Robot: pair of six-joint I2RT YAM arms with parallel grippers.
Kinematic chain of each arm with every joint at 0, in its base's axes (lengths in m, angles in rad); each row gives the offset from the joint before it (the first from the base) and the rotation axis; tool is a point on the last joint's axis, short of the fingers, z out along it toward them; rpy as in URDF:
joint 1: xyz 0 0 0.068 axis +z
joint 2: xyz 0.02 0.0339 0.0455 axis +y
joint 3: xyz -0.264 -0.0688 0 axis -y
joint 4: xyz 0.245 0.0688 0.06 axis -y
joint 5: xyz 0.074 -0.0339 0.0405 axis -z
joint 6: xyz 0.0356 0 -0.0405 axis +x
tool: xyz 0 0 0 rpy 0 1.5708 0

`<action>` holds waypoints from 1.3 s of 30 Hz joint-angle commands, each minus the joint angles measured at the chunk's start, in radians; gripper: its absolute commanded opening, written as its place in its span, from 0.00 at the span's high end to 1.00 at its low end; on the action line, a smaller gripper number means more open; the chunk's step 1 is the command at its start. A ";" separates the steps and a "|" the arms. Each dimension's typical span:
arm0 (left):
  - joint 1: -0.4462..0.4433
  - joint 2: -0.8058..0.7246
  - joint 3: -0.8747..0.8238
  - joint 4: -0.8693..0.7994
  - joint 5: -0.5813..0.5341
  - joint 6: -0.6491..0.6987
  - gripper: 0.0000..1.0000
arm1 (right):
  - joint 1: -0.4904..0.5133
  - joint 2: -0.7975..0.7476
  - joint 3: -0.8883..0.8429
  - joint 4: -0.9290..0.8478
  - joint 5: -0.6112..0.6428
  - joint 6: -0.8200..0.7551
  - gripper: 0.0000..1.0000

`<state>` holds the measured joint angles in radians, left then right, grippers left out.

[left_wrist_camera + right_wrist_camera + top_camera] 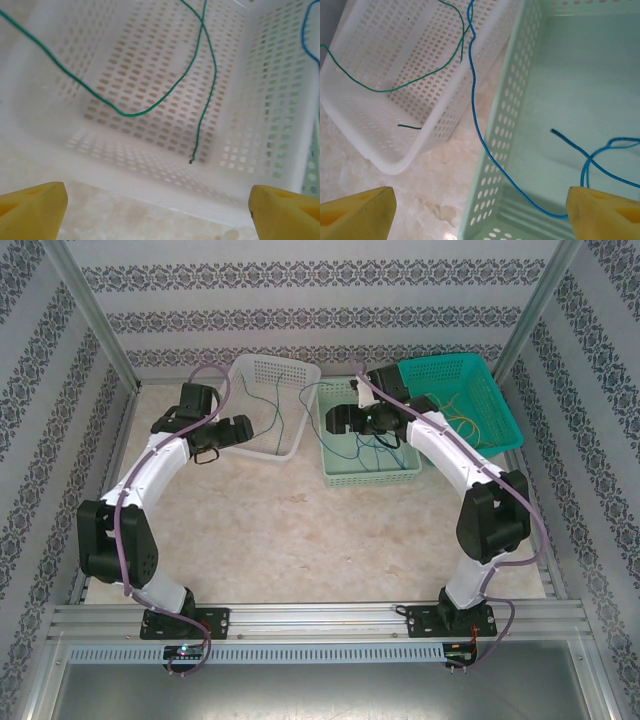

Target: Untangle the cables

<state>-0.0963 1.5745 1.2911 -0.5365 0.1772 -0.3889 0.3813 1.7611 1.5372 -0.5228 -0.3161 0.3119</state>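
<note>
A green cable (125,112) loops inside the white basket (150,175), its loose end hanging near the basket floor. A blue cable (485,145) loops out over the gap to the white basket's rim and back down into the pale green basket (490,200), where it curls across the floor. Yellow cable (462,422) lies in the teal basket (500,410). My left gripper (157,212) is open at the white basket's near wall, holding nothing. My right gripper (480,212) is open above the pale green basket's left wall, the blue cable lying below it, close to the right fingertip (600,210).
The three baskets stand side by side at the back of the marble-patterned table (300,530). Patterned walls and metal posts (95,320) close in the sides and back. Purple arm cables (215,390) trail along both arms.
</note>
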 commanded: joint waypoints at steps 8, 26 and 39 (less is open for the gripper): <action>0.015 -0.030 -0.010 0.019 -0.014 0.004 0.06 | -0.008 0.080 0.014 -0.036 -0.003 -0.013 0.30; 0.015 -0.009 -0.004 0.022 0.028 0.010 0.06 | 0.134 0.351 0.242 -0.069 0.194 -0.181 0.35; 0.015 0.005 0.001 0.027 0.037 0.007 0.06 | 0.158 0.349 0.215 -0.020 0.317 -0.184 0.69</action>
<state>-0.0902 1.5757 1.2755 -0.5297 0.2092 -0.3893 0.5289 2.1323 1.7660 -0.5678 -0.0246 0.1257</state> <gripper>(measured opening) 0.938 0.326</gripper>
